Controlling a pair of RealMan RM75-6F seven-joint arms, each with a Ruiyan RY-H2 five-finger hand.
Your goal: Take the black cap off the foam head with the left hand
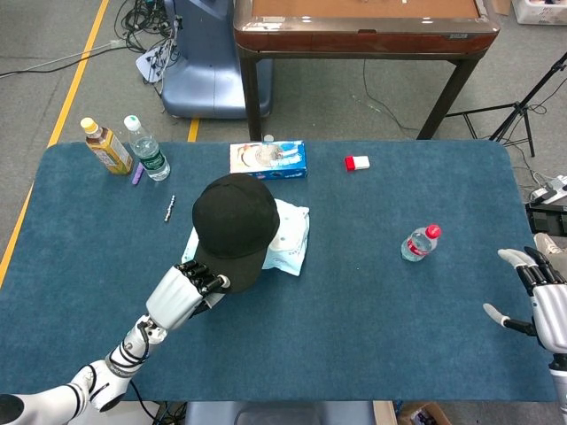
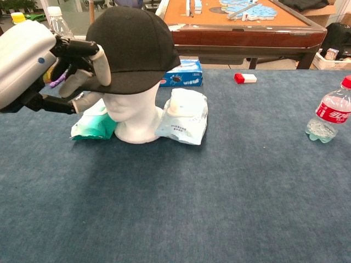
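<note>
Black fabric is left of the middle in both views: the black cap [image 2: 134, 46] is sitting on the white foam head [image 2: 131, 112], which is standing on the blue-carpeted table [image 1: 354, 319] between a green packet [image 2: 90, 125] and a white wipes packet [image 2: 184, 118]. The left hand [image 2: 82, 63] is gripping the cap's brim, fingers curled over its top edge and thumb underneath. At the table's right edge the right hand [image 1: 536, 297] is hanging with fingers spread, holding nothing, well apart from the red-capped water bottle [image 1: 419, 243].
</note>
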